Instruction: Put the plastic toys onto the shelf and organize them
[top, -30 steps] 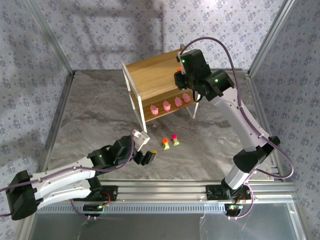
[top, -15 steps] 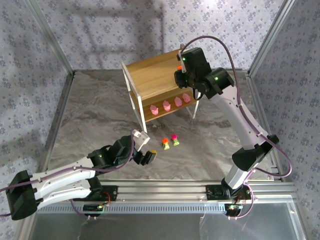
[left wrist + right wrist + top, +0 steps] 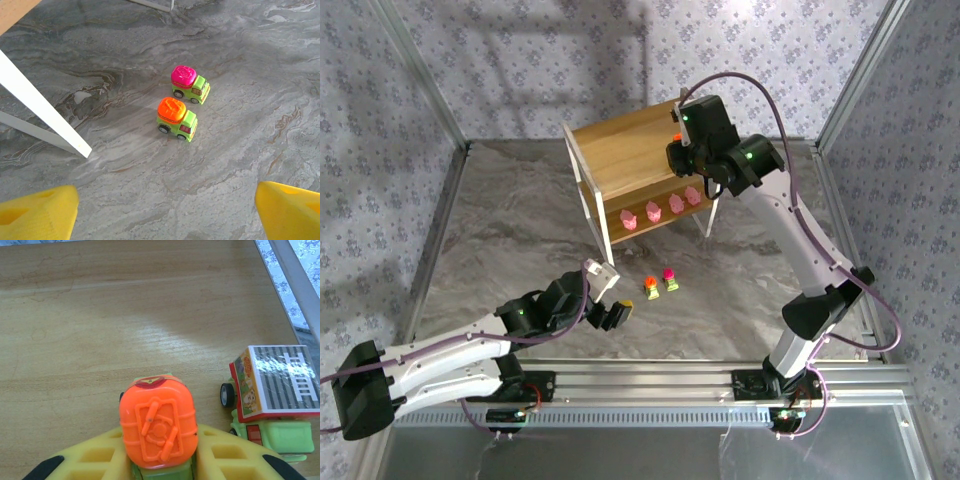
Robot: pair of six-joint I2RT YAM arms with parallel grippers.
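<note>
Right gripper (image 3: 159,465) was seen clamped on orange-topped truck (image 3: 156,432), set on top of the shelf (image 3: 100,315). Left gripper (image 3: 165,210) was held open, empty, over the table (image 3: 250,75).

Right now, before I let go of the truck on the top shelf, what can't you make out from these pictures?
- Right wrist view: the orange-topped truck's wheels are hidden under its own top and the right gripper's fingers, so whether it rests on the shelf is unclear.
- Top view: the pink figures are too small for detail, and the top board hides the back of the lower tier.
</note>
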